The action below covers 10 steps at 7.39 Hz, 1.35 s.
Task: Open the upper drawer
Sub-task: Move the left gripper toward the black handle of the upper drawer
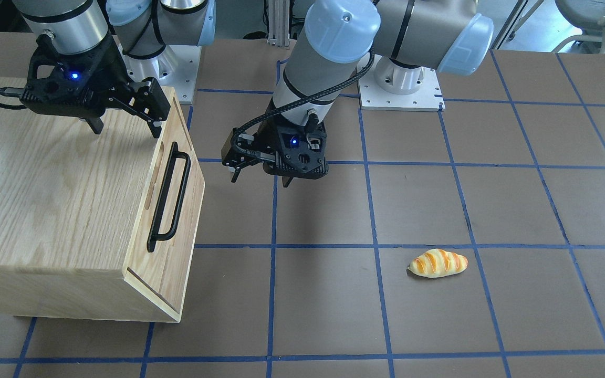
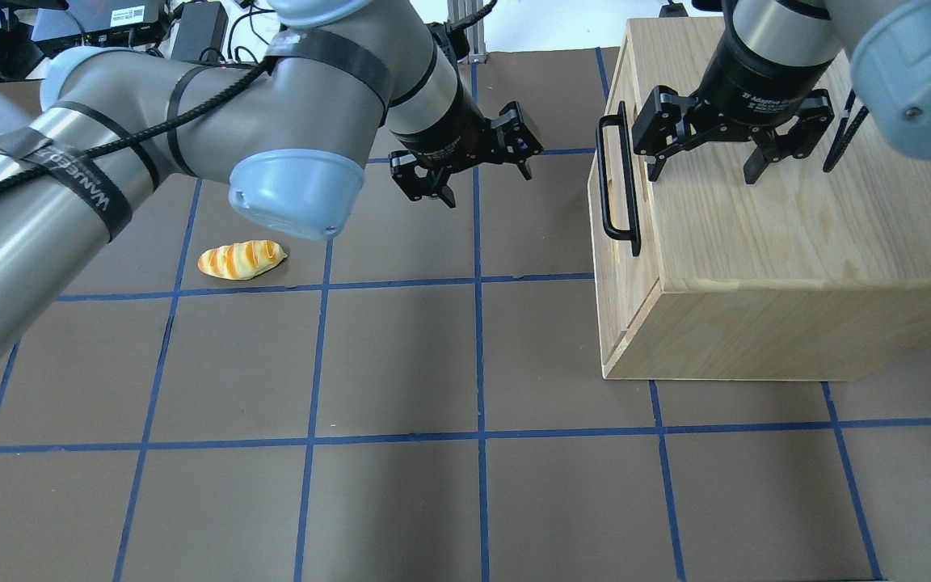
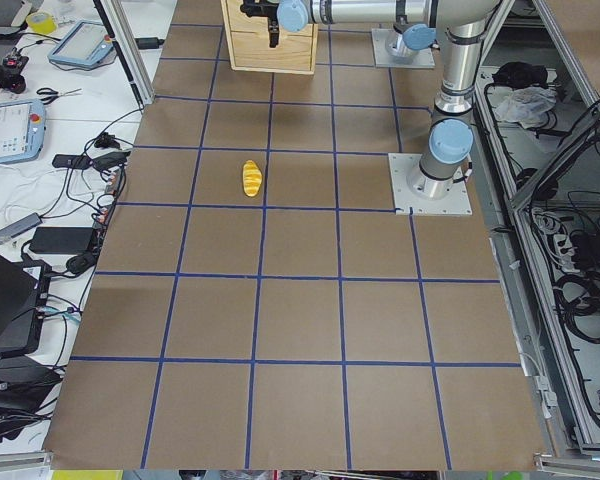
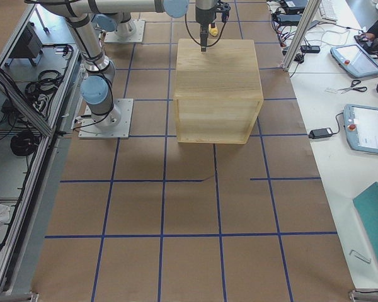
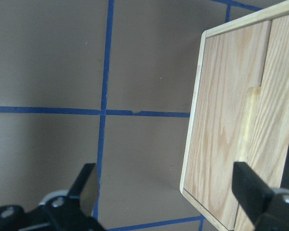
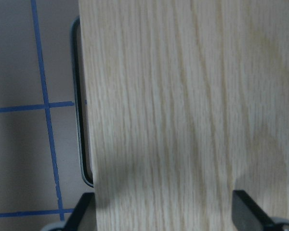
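A bread roll (image 1: 437, 263) is lying alone on the tabletop (image 1: 323, 294). The upper drawer (image 1: 174, 189) is sitting flush in its cabinet (image 1: 61, 184), its handle (image 1: 178, 197) ungrasped, so the whole pull is waiting. The left tool (image 1: 261, 181) is hovering nearby, spread wide and empty. Beyond it, the right tool (image 1: 124, 131) is hanging over the cabinet top, likewise spread and empty.

Light-oak cabinet top (image 6: 183, 110) beneath the wide-spread right gripper (image 6: 166, 215), black bar handle (image 6: 78, 120) along its left edge.
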Motion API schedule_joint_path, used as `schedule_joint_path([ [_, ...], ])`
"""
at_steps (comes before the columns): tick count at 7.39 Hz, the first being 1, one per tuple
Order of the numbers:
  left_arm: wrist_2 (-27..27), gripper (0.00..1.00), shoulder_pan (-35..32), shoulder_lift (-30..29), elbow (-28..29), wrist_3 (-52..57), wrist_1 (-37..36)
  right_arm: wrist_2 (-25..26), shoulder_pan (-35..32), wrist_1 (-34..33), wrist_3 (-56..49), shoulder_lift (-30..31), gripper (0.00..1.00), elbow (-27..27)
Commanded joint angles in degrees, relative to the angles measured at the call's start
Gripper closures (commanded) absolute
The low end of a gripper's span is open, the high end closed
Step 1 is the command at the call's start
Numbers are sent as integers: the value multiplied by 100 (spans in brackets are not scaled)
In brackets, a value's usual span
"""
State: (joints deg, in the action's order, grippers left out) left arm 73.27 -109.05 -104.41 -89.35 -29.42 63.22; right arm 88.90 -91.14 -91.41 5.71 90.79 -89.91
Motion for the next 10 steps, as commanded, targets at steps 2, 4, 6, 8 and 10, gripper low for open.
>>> schedule_joint_path([
  [2, -216, 0, -265, -316, 119, -993, -606, 5, 0, 0, 0, 0, 0, 0],
  [4, -217, 0, -414, -492, 321, -1320, -635, -4, 0, 0, 0, 0, 0, 0],
  [6, -208, 0, -538, -607, 348, -1408, -705, 5, 0, 0, 0, 0, 0, 0],
  [8, -217, 0, -608, -721, 348, -1601, -898, -4, 0, 0, 0, 0, 0, 0],
  [10, -217, 0, -617, -757, 348, -1628, -899, -4, 0, 0, 0, 0, 0, 0],
])
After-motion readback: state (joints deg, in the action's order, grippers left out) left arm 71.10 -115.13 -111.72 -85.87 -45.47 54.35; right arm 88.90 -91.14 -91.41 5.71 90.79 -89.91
